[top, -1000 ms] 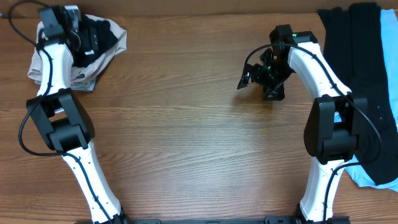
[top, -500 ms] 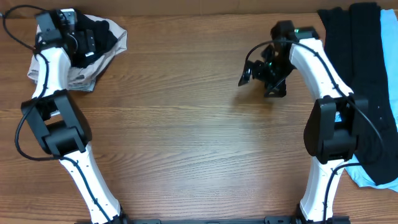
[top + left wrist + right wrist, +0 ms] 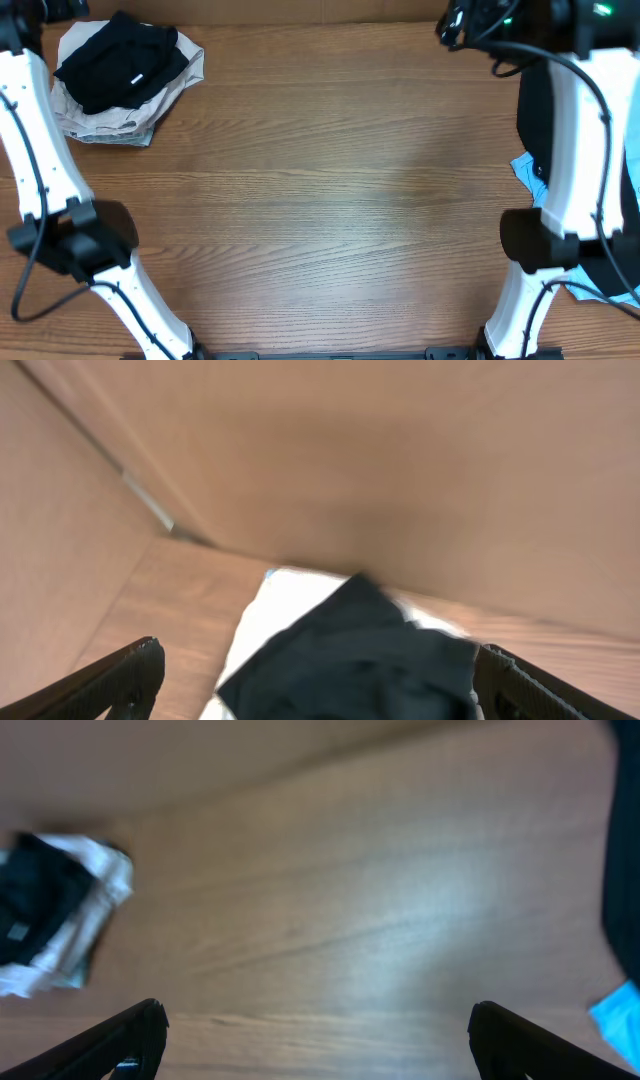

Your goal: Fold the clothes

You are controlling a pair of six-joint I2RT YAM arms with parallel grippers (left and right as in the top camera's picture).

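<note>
Left gripper, jaws wide, hovers above the black garment.

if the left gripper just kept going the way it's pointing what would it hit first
Most likely the black garment, lying on the pale garment. In the wrist view it sits dead ahead of the open left gripper. Depth is unclear, and the brown wall stands behind the pile.
</note>
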